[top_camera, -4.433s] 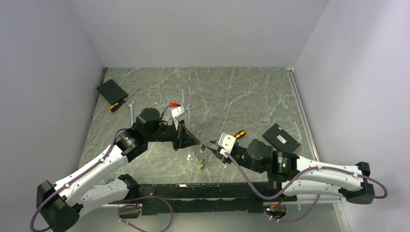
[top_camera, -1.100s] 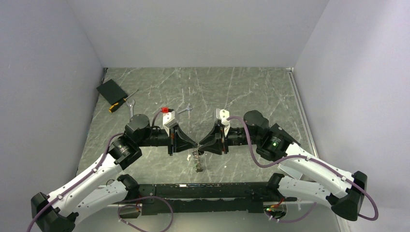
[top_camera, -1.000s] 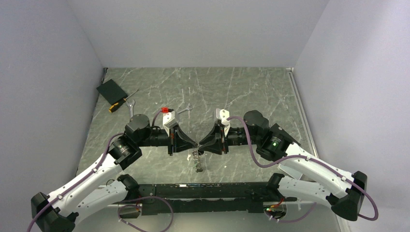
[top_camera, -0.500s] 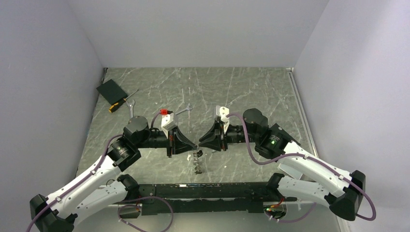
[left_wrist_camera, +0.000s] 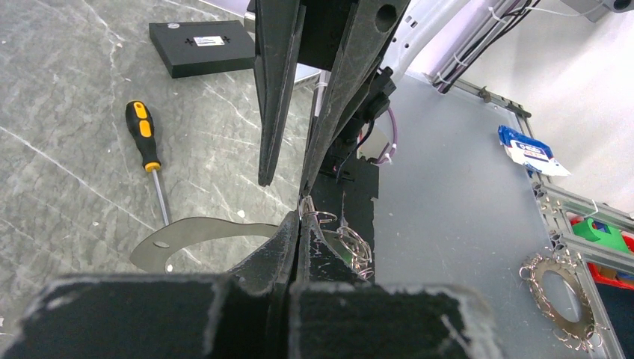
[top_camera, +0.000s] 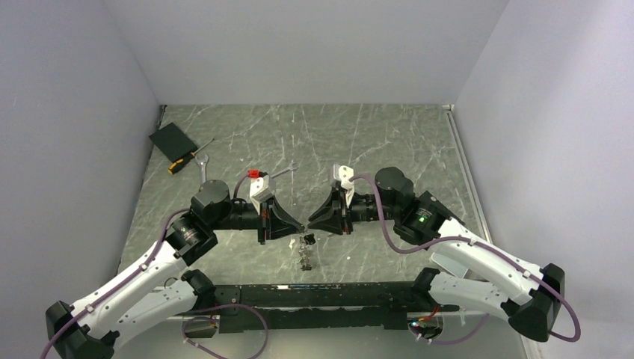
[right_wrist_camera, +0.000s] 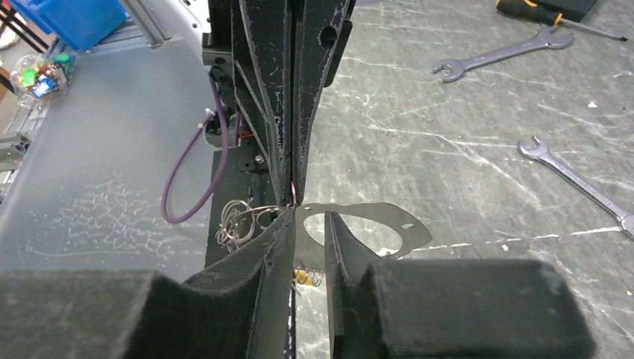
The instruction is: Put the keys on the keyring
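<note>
Two grippers meet tip to tip just on the 6 o'clock side of the table (top_camera: 389,142) centre. The left gripper (top_camera: 301,226) reaches in from 9 o'clock, its jaws clenched on the rim of the keyring (right_wrist_camera: 389,215). This is a flat silver hoop that hangs down from the pinch, above the marble. A bunch of thin wire loops (left_wrist_camera: 348,243) hangs at the same pinch. The keys (top_camera: 305,256) dangle below it toward 6 o'clock, too small to tell their colours apart.

The right gripper (top_camera: 311,222) comes in from 3 o'clock with its jaws parted and clamping nothing. In its own wrist view the keyring's rim shows in the gap between the fingers (right_wrist_camera: 273,247). I cannot tell whether either pad touches the metal.

At 10 o'clock lies a black box (top_camera: 172,140) with an orange-and-black screwdriver (top_camera: 182,161) just beside it and a wrench (top_camera: 203,169) near. A second wrench (top_camera: 285,170) lies at 12 o'clock of the left gripper. The left wrist view shows another screwdriver (left_wrist_camera: 145,138) and another black box (left_wrist_camera: 202,46) on the 3 o'clock side.
</note>
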`<state>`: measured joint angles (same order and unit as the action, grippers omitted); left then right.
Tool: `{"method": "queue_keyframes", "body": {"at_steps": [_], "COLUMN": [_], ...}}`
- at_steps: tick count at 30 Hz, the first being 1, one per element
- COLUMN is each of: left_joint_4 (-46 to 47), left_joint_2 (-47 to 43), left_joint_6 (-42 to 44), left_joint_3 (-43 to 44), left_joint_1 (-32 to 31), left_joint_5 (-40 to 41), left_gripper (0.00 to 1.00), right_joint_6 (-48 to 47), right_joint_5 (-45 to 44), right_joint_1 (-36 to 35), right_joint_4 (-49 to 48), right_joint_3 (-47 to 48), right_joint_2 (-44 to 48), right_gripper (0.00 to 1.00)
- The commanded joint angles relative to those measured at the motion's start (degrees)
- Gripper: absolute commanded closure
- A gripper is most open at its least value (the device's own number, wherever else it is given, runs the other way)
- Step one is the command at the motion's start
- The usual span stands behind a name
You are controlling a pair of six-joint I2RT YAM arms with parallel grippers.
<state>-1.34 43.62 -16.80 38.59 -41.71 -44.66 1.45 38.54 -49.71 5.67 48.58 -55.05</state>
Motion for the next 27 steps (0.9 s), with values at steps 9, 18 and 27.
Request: {"method": "queue_keyframes", "body": {"at_steps": [9,18,27], "left_joint_4": [4.27,4.3,4.46], "left_joint_2": [-1.14,-0.99,-0.46], "left_joint_6": [0.48,0.53,0.52], "left_joint_3": [0.85,0.87,0.96], "left_joint_1": [-0.26,-0.28,-0.26], "left_joint_5": [0.19,0.44,0.19], "left_gripper": [1.0,1.0,1.0], "right_joint_6": [1.12,1.19,1.62], "right_joint_5": [6.54,7.54,7.58], "right_joint_1": [1.1,1.02,1.02], "right_joint_4": [-3.69,-3.99,-5.41], "right_joint_3": [1.43,2.14,2.15], "right_joint_2": [-0.75,-2.07,-3.17], "right_gripper": [0.77,0.77,0.85]}}
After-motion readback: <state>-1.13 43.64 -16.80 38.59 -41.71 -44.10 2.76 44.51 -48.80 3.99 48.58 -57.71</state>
